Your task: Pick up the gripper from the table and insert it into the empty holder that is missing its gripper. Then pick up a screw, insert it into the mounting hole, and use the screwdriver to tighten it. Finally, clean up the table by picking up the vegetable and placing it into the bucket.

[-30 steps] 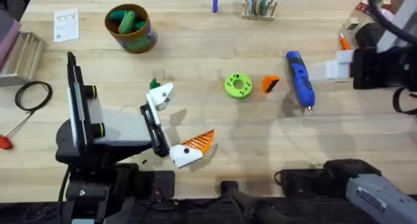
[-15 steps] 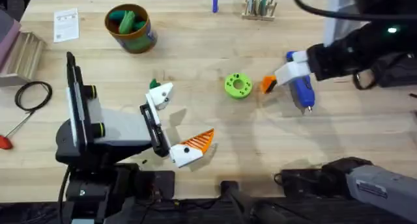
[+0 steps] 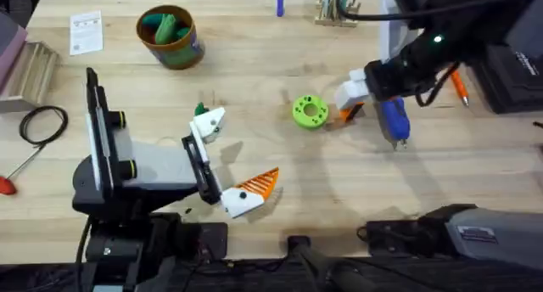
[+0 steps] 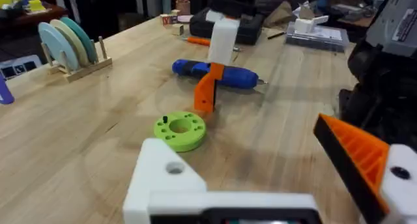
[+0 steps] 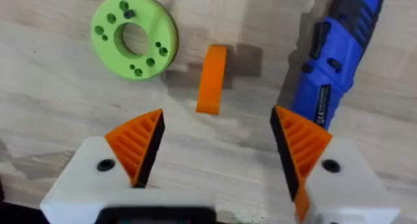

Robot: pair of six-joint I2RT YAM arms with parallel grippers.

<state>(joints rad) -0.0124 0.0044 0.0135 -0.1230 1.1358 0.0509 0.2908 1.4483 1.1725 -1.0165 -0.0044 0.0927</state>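
Note:
The orange wedge gripper (image 3: 350, 113) (image 5: 212, 79) lies on the table between a green holed disc (image 3: 310, 111) (image 5: 133, 36) and the blue screwdriver (image 3: 393, 115) (image 5: 332, 61). My right gripper (image 3: 346, 103) (image 5: 218, 152) hovers open just above it, orange pads on either side. My left gripper (image 3: 231, 156) (image 4: 260, 178) rests open at the front. Its one finger is the bare white empty holder (image 3: 209, 122) (image 4: 163, 178); the other carries an orange pad (image 4: 355, 155). A small dark-green vegetable (image 3: 201, 110) lies beside the holder. The bucket (image 3: 172, 37) stands at the back left. I cannot make out a screw.
A wooden plate rack (image 3: 338, 8) (image 4: 68, 51) stands at the back middle. An orange pen (image 3: 459, 87) and a black box (image 3: 517, 71) lie at the right. At the left edge are a black cable loop (image 3: 42, 122) and a red-handled tool (image 3: 8, 183).
My right arm swung in from the right edge and lowered its open gripper over the orange wedge beside the screwdriver. The left arm has stayed still.

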